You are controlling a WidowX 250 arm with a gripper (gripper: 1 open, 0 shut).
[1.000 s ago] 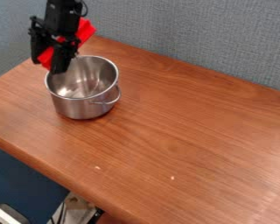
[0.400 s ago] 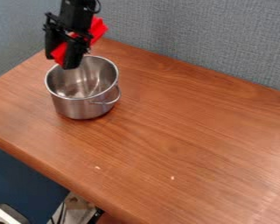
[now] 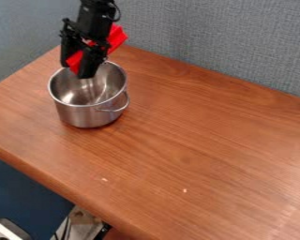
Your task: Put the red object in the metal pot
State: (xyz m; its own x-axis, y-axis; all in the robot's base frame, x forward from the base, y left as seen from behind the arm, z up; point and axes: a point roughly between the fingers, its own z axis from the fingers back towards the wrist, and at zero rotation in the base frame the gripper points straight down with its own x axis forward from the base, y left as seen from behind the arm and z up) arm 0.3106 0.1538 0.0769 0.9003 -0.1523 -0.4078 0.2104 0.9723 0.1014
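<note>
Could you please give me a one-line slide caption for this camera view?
Black gripper holding a small red block above a shiny round steel pot on a wooden table.

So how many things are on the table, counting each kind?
Metal pots: 1, the metal pot
Red objects: 1, the red object, held above the pot by the gripper, not on the table itself
Total: 2

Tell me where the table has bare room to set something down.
Bare wood runs from the metal pot across to the table's right and front edges. The far left corner is crowded: the pot sits there with the gripper and red object above it.
</note>
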